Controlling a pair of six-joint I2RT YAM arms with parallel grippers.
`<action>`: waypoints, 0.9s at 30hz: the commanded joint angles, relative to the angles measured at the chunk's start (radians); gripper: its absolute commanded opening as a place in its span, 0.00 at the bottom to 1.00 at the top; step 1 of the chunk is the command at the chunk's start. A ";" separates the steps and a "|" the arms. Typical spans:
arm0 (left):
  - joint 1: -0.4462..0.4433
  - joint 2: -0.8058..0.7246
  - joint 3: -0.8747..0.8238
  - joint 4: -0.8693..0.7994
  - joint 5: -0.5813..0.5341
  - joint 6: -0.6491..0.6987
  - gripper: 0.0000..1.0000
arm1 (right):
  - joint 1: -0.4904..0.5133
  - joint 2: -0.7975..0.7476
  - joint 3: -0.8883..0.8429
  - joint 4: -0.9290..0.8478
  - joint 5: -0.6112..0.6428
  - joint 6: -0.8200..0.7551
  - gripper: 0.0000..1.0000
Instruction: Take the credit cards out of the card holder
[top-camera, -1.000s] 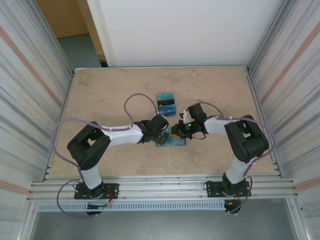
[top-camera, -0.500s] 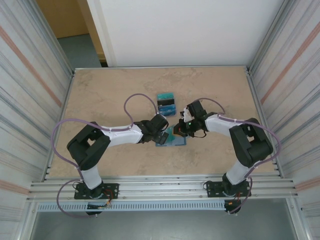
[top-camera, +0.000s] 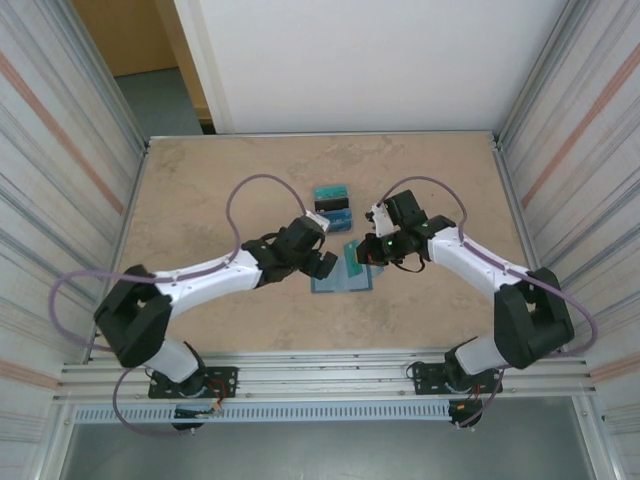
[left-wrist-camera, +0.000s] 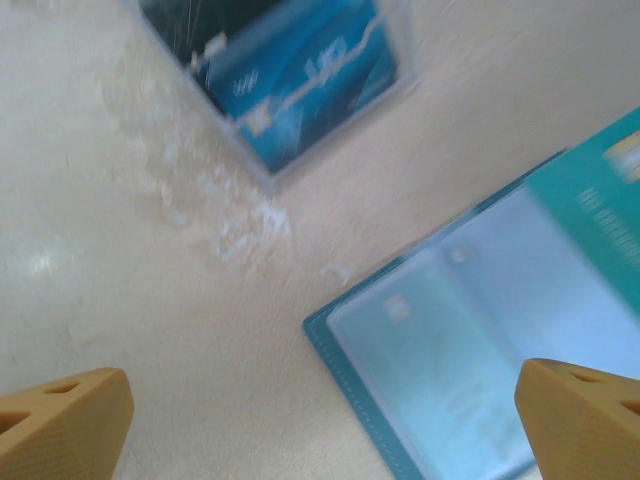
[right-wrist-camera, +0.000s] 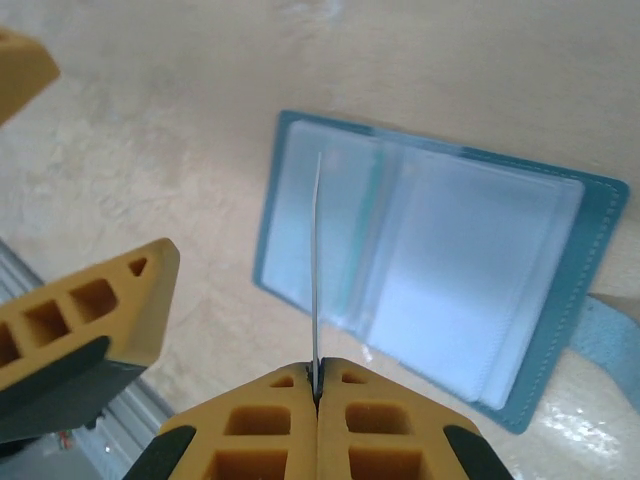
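Card juts straight from right hand

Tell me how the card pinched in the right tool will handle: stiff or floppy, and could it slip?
Probably stiff: the credit card stands out from the right tool as a straight thin line, with no sag. It looks thin, so likely light. It may pivot or slip, since the shut tool grips only one edge.

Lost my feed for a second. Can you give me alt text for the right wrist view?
The right end effector is shut on a thin card, seen edge-on, over the open holder lying flat on the table. The left end effector, open, sits at the left edge.
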 joint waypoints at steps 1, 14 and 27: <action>0.059 -0.109 -0.026 0.049 0.183 0.084 0.99 | 0.027 -0.081 0.045 -0.035 -0.029 -0.135 0.00; 0.249 -0.200 0.058 0.021 0.896 0.342 0.79 | 0.059 -0.199 0.109 -0.024 -0.245 -0.331 0.00; 0.249 -0.091 0.189 -0.174 1.147 0.551 0.36 | 0.077 -0.161 0.190 -0.160 -0.346 -0.458 0.00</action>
